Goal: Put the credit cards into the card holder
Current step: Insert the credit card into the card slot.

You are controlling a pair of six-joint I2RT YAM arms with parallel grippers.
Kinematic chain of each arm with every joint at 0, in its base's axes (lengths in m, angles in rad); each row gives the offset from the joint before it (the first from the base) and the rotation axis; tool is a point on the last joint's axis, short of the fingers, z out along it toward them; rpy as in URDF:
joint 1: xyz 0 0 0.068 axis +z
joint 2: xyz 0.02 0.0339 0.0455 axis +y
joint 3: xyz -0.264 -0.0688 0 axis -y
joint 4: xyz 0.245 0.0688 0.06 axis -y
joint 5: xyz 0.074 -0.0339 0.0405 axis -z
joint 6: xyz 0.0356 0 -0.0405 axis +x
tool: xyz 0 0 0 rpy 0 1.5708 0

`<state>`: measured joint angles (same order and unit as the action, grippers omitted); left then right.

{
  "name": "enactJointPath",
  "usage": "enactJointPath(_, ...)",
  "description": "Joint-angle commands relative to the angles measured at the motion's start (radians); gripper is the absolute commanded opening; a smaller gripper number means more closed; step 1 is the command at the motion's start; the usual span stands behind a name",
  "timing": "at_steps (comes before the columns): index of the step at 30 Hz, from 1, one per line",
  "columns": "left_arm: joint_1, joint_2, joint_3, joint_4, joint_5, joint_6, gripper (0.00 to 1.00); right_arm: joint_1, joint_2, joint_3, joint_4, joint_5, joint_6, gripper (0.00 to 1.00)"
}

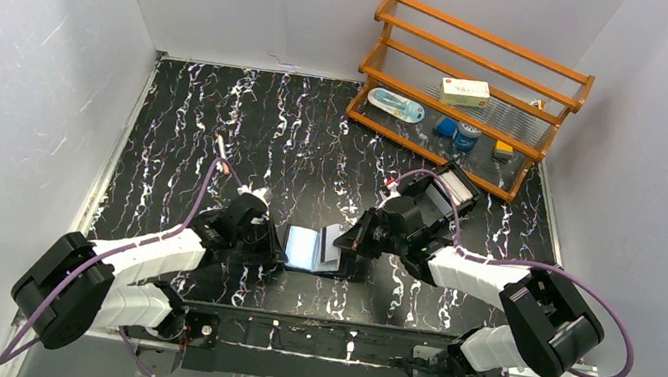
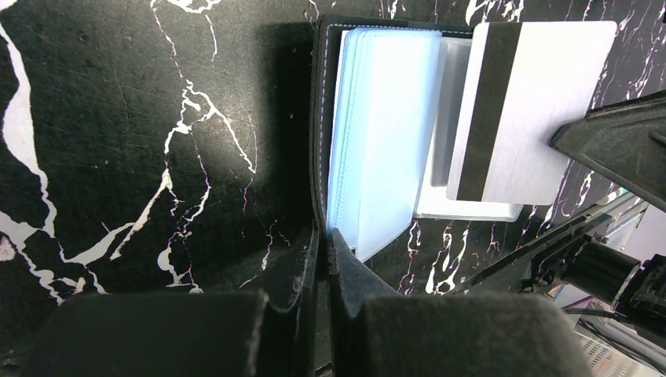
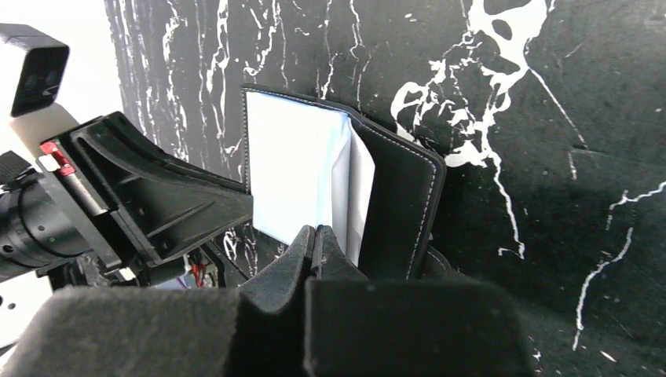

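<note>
The card holder (image 1: 305,248) lies open on the marbled table, silvery-blue pockets (image 2: 385,133) facing up. My left gripper (image 1: 279,244) is shut on the edge of its black left cover (image 2: 318,118), jaws (image 2: 323,236) pinched together. My right gripper (image 1: 349,242) is shut on a pale grey credit card (image 2: 534,102) with a black stripe, held over the holder's right-hand clear pockets. In the right wrist view the jaws (image 3: 316,234) are closed. The card shows only as a thin pale strip (image 3: 360,196) between the pale pockets (image 3: 290,173) and the raised black cover (image 3: 400,204). I cannot tell whether it sits inside a pocket.
A black open-topped box (image 1: 452,189) with more pale cards stands behind the right arm. A wooden rack (image 1: 471,99) with small items stands at the back right. White walls close in the table on three sides. The left arm's fingers (image 3: 157,204) are close to my right gripper.
</note>
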<state>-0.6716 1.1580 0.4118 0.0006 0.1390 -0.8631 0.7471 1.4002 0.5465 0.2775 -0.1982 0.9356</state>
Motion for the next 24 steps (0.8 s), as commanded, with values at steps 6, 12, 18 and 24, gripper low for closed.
enactJointPath(6, -0.003, 0.013, -0.022, 0.004, 0.008, -0.015, 0.0, -0.001, 0.013, -0.024, 0.132, -0.011, 0.073, 0.0)
enactJointPath(12, -0.003, 0.019, -0.024, 0.007, 0.007, -0.016, 0.0, 0.0, 0.031, -0.035, 0.141, 0.007, 0.086, 0.0)
enactJointPath(18, -0.003, 0.028, -0.026, 0.01, 0.008, -0.019, 0.0, -0.001, 0.054, -0.055, 0.185, 0.007, 0.124, 0.0)
enactJointPath(24, -0.003, 0.028, -0.03, 0.014, 0.007, -0.022, 0.0, 0.008, 0.087, -0.074, 0.236, -0.003, 0.148, 0.0)
